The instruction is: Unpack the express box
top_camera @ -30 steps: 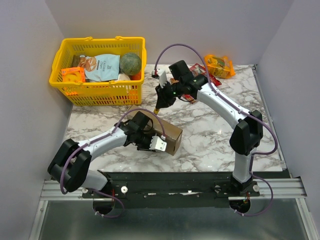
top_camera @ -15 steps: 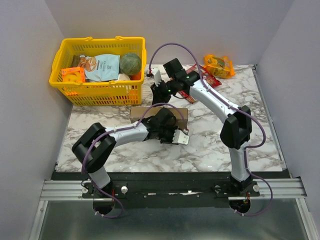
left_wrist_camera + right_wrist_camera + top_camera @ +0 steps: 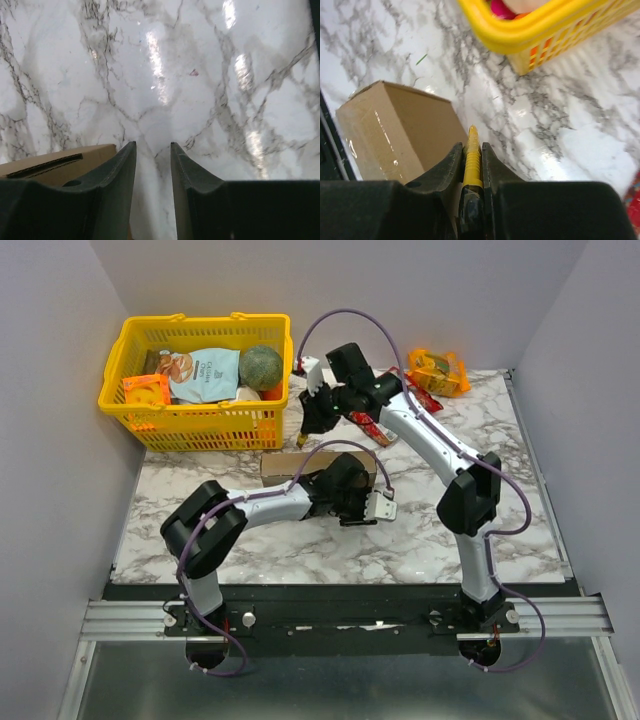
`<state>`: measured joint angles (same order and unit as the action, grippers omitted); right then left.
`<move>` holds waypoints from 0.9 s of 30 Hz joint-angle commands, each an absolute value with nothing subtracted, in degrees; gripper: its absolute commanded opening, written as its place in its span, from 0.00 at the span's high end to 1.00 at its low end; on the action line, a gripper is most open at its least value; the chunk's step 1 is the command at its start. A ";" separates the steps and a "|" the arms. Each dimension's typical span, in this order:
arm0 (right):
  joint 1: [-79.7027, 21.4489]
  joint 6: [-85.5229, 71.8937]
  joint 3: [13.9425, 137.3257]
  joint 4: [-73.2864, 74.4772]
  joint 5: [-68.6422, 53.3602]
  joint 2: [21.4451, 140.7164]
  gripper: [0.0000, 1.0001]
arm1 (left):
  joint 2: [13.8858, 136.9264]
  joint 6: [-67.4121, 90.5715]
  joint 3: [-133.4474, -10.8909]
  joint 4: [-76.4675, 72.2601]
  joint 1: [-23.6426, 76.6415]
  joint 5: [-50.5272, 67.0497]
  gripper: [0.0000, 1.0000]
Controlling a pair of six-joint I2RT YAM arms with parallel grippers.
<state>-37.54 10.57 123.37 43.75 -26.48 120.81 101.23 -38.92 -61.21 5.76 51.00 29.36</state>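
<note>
The express box (image 3: 277,466) is plain brown cardboard and lies closed on the marble just in front of the yellow basket, partly hidden by my left arm. My left gripper (image 3: 381,508) lies low to the right of the box. In the left wrist view its jaws (image 3: 152,146) stand slightly apart with only marble between them, and a box corner (image 3: 55,161) shows at lower left. My right gripper (image 3: 309,422) hovers above the box's far edge, shut on a yellow and black cutter (image 3: 472,155) that points down beside the box (image 3: 395,127).
The yellow basket (image 3: 128,405) holds snack bags and a green melon at the back left; its corner shows in the right wrist view (image 3: 535,35). An orange bag (image 3: 438,371) and red packets (image 3: 424,397) lie at the back right. Walls enclose three sides.
The box has turned and shifted back and slightly right, now lying parallel to the basket. My left gripper has swept right past the box. My right gripper has moved left toward the basket with the cutter.
</note>
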 commanded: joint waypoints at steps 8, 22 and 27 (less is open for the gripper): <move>-28.40 4.48 123.60 36.92 -0.11 102.96 1.00 | 92.29 -7.83 -72.50 -5.97 48.61 39.82 0.57; -22.94 5.63 72.78 37.52 8.45 72.43 1.00 | 73.94 -16.49 -85.89 33.30 12.52 27.43 1.00; -22.94 6.06 69.87 37.53 3.79 71.54 1.00 | 67.06 -27.68 -74.99 45.95 6.16 18.31 1.00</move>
